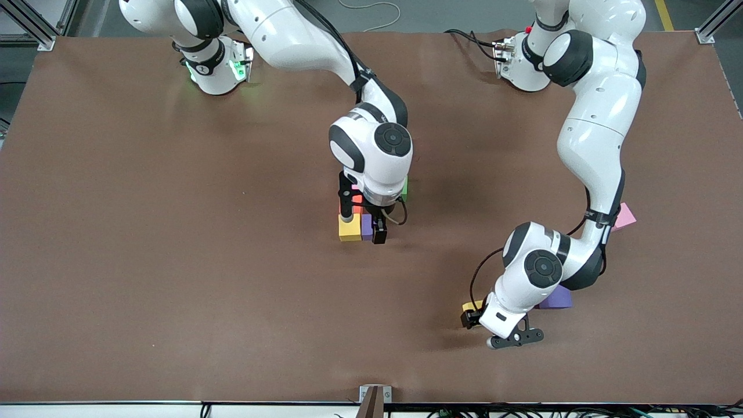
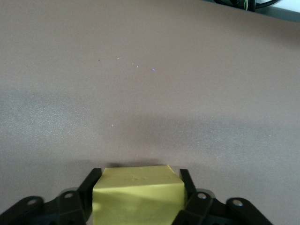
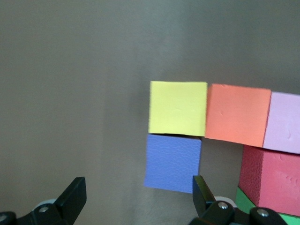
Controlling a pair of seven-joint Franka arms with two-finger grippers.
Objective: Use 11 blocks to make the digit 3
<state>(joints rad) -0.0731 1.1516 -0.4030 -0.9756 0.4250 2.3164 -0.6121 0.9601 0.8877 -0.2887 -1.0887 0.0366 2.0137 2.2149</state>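
Two grippers at work among the blocks, digit 3 partly built.

Right gripper hangs wide open over the digit 3 at mid-table, by its yellow block and purple block. Left gripper, toward the left arm's end, is closing around a loose yellow cube; nearby lie a purple cube and pink cube.

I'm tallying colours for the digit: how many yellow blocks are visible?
2: one yellow block in the cluster under the right gripper; another between the left gripper fingers. Others may be hidden.
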